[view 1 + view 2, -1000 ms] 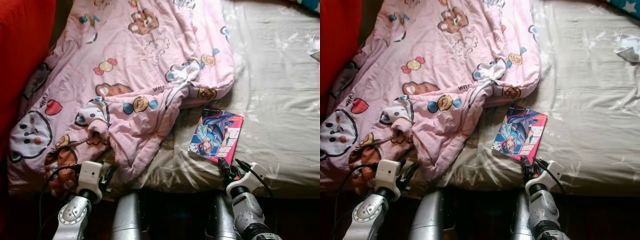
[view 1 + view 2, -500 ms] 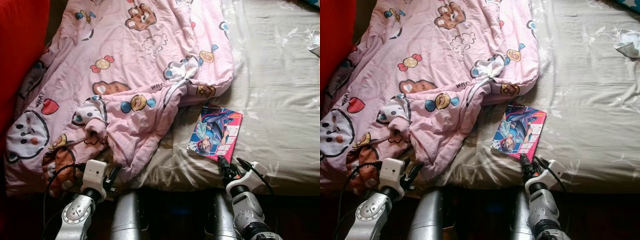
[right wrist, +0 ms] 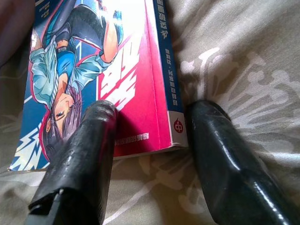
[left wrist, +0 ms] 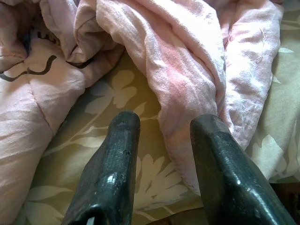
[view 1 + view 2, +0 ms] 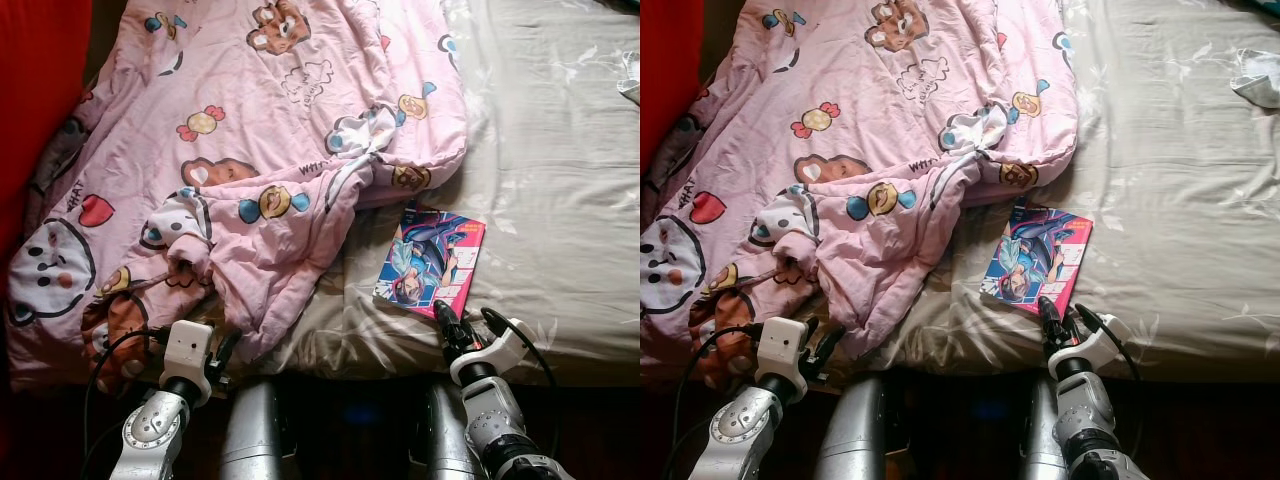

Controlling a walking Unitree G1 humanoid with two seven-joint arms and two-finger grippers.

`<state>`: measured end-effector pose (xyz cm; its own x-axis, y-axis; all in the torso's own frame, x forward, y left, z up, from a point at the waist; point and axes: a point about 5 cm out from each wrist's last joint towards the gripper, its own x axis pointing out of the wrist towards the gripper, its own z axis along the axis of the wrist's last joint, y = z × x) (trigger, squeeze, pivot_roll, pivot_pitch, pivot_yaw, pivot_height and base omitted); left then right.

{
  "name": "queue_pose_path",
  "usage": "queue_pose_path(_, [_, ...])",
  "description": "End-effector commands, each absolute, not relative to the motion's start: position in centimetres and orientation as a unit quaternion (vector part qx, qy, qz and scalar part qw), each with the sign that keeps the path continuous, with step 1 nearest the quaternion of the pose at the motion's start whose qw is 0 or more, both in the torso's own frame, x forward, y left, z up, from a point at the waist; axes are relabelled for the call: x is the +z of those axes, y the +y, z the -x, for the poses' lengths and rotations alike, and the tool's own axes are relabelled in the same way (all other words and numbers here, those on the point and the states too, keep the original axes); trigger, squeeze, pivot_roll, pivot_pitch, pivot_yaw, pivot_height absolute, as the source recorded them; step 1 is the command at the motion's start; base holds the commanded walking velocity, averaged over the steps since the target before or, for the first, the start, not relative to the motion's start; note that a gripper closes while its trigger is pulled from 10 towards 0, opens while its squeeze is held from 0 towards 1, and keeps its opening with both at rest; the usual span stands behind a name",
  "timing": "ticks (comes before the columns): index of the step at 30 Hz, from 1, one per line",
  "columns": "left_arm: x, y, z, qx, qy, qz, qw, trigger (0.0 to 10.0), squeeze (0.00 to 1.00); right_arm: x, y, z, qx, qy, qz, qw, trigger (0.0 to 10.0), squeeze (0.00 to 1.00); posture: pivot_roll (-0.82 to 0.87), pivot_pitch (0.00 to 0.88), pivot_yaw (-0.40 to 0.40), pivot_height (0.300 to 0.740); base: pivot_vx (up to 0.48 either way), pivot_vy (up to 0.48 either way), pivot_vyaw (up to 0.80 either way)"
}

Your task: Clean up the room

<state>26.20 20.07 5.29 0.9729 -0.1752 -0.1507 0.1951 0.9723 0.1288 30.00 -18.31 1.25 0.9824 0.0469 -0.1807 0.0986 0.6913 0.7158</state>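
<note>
A colourful comic book (image 5: 430,262) lies flat on the grey flowered bedsheet (image 5: 560,200), just right of a rumpled pink cartoon blanket (image 5: 250,150). My right gripper (image 5: 462,320) is at the book's near edge, open. In the right wrist view its fingers (image 3: 89,140) straddle the book's near corner (image 3: 140,89), one over the cover and one on the sheet beside the spine. My left gripper (image 5: 212,352) is open at the bed's front edge, pointing at a hanging fold of the blanket (image 4: 187,79).
Something red (image 5: 40,90) stands along the bed's left side. A crumpled white item (image 5: 1260,78) lies at the far right of the sheet. Below the mattress edge it is dark, with my silver legs (image 5: 255,430) in front.
My right gripper has shifted only slightly, its fingers still at the book's near edge. The left arm has shifted slightly right. The camera has drifted a little.
</note>
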Motion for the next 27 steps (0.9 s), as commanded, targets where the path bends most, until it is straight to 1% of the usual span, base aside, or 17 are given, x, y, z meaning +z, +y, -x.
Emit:
queue_pose_path(1, [4.6, 20.5, -25.5, -0.093, 0.092, -0.083, 0.988, 10.0, 0.0, 0.2, -16.3, -29.4, 0.012, 0.127, -0.409, 0.904, 0.0, 0.0, 0.19, 0.361, 0.123, 0.596, 0.0, 0.0, 0.0])
queue_pose_path(18, [4.6, 20.4, -26.3, -0.09, 0.094, -0.087, 0.988, 10.0, 0.0, 0.2, -16.7, -29.3, 0.004, 0.128, -0.402, 0.907, 0.0, 0.0, 0.17, 0.333, 0.121, 0.596, 0.0, 0.0, 0.0])
queue_pose_path(27, [4.4, 20.2, -27.1, -0.086, 0.095, -0.088, 0.988, 10.0, 0.0, 0.5, -17.1, -29.4, 0.007, 0.116, -0.394, 0.912, 0.0, 0.0, 0.15, 0.301, 0.111, 0.596, 0.0, 0.0, 0.0])
